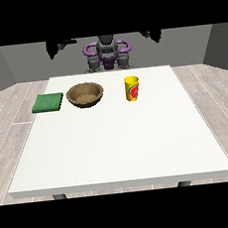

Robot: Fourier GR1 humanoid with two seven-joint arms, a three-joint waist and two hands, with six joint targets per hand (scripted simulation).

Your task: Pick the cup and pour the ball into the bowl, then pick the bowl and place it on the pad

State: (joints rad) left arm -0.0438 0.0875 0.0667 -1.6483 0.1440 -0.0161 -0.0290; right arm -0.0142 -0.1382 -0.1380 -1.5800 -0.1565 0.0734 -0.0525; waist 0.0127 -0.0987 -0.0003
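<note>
The cup (132,88) stood upright near the tabletop's (120,150) far edge, beside the bowl (85,95) and pad (48,102), awaiting pickup; both raised hands' fingers couldn't be told.

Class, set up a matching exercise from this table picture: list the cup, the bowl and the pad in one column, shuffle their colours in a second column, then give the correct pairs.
Column A
1. cup
2. bowl
3. pad

Column B
a. green
b. yellow with a red mark
c. brown

Pairs: 1-b, 2-c, 3-a

All three stand on the white table, the pad at the view's left, the bowl in the middle and the cup to its right.
</note>
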